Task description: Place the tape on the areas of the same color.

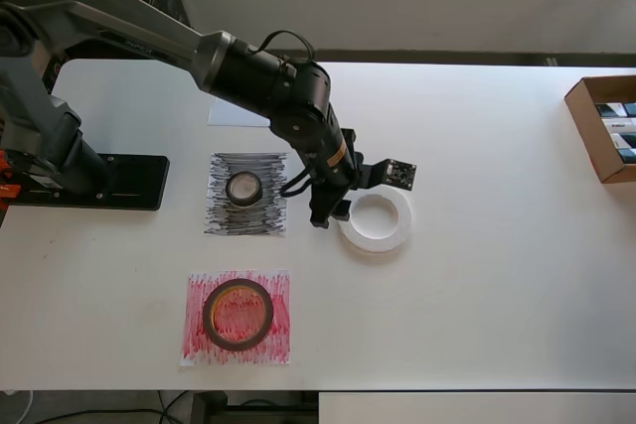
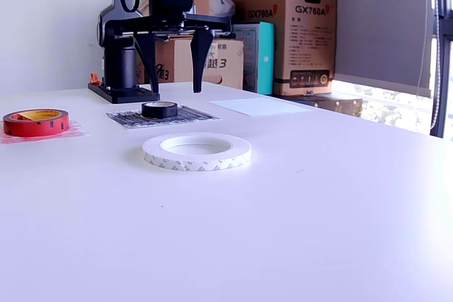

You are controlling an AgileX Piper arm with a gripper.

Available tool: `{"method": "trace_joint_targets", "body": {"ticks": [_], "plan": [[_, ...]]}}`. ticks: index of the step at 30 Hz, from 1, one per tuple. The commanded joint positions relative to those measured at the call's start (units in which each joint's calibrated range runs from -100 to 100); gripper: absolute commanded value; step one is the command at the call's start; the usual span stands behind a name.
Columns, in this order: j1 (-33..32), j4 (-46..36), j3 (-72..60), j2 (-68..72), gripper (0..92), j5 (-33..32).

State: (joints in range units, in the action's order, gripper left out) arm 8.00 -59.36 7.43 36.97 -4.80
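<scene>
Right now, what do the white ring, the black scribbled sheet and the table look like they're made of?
White tape ring: looks like matte paper or foam tape; dull face, grey flecks along its side wall. Black scribbled sheet: thin paper, lying flat, with marker-like strokes and white showing between them. Table: smooth white top, probably laminate, faintly glossy; hard to tell.

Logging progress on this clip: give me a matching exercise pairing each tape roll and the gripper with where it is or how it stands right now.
Column 1
1. black roll
2. dark-red roll
3. white ring
4. gripper

Column 2
A. on bare table, off any sheet
B. on the black-scribbled sheet
C. fingers spread, holding nothing
D. on the red-scribbled sheet

Pairs: 1-B, 2-D, 3-A, 4-C. The white sheet has no roll on it.
</scene>
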Motion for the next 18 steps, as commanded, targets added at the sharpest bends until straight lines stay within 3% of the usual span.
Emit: {"method": "trace_joint_targets", "body": {"ticks": [1, 18], "plan": [[0.0, -1.0, -3.6, 1.2, 57.6, -1.3], [3.0, -2.5, -3.7, 2.0, 57.6, -1.2]]}}
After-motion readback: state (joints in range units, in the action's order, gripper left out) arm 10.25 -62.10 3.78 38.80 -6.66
